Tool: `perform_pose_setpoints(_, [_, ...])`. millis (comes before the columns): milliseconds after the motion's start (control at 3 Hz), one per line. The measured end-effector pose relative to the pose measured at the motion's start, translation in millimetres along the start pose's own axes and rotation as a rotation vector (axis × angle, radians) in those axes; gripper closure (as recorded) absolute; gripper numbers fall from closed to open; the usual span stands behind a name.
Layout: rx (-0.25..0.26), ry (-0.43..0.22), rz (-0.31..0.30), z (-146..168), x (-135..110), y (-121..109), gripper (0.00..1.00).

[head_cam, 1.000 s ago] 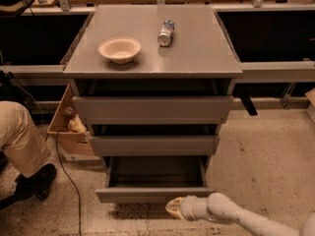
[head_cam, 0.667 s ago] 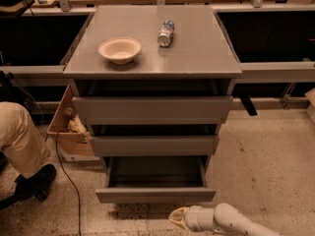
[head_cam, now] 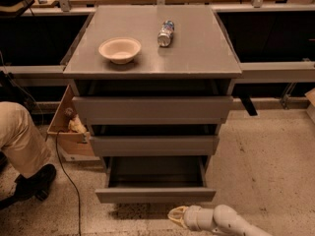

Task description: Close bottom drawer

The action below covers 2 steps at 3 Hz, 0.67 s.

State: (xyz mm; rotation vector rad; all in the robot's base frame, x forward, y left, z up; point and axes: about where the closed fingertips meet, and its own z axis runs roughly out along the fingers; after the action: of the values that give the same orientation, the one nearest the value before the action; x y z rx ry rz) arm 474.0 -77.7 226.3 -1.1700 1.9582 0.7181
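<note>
**Gripper drops back, drawer still open**

The bottom drawer (head_cam: 155, 195) stands pulled well out of the cabinet (head_cam: 197, 53), its grey inside showing behind the front panel. It is out as far as it was a second ago. The gripper (head_cam: 178, 215) has moved: a second ago it sat right against the lower edge of the drawer front, right of middle. Now it lies lower and nearer the camera, just below that front and apart from it, over the floor. How far the claw is open cannot be told, and it appears to hold nothing. As the drawer has not gone in, the push is not yet made. The likely next need is to come back onto the front and press it straight inward. The middle and top drawers above stay out of play.
</note>
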Motion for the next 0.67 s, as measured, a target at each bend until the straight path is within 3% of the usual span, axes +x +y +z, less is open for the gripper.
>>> perform_pose_setpoints(333, [0.067,-0.071,0.042,20.7,6.7,-29.5,1.00])
perform_pose_setpoints(667, [0.127,-0.116,0.046,39.7,3.9,-56.9,1.00])
